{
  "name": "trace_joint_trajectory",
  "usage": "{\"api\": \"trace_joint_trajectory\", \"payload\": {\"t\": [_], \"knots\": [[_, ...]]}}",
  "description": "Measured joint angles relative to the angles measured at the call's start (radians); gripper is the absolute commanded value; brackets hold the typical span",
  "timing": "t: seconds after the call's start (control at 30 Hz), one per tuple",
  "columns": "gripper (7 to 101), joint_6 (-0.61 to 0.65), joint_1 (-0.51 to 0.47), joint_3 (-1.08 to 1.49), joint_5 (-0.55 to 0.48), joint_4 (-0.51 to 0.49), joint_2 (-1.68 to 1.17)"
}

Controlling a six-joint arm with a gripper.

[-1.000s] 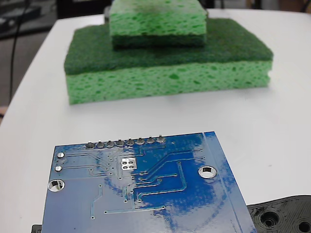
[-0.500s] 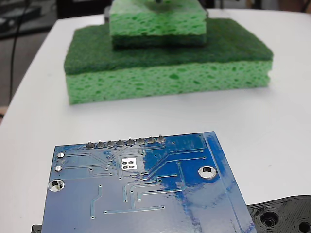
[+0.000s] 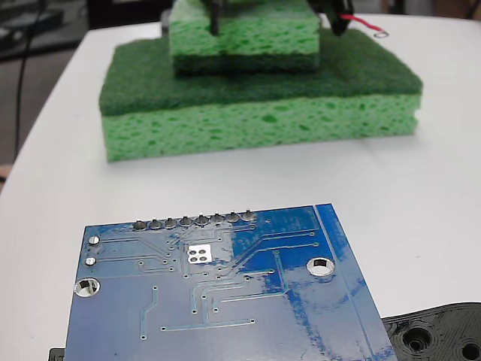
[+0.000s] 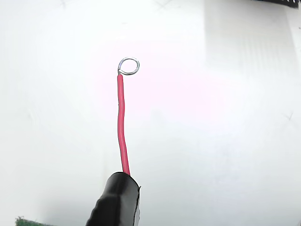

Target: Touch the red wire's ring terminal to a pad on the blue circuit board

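In the fixed view the pincer [image 3: 274,15], its fingers apart with the red wire [image 3: 364,25] fixed at one tip, hangs above the sponges [image 3: 259,90], ring terminal [image 3: 379,32] trailing toward 4 o'clock; the blue circuit board [image 3: 225,301] lies well apart at 6 o'clock on the tabletop [image 3: 421,188].

Not much of the robot shows here tbh; in the fixed view the gripper [image 3: 274,19] is just two thin black rod-like fingers [image 3: 215,16] poking in at the top edge; the wrist view has one rounded, glossy black fingertip [image 4: 117,200], looks wrapped in smooth tape or sleeving.
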State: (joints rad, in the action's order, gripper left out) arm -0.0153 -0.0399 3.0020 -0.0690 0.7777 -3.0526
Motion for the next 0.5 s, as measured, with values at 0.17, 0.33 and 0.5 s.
{"api": "trace_joint_trajectory", "payload": {"t": [0.17,0.33,0.5], "knots": [[100.3,-0.012,-0.002,0.0,0.025,0.0,0.0],[100.3,-0.012,-0.002,0.0,0.023,0.0,0.0],[100.3,-0.012,-0.002,0.0,0.025,0.0,0.0]]}}
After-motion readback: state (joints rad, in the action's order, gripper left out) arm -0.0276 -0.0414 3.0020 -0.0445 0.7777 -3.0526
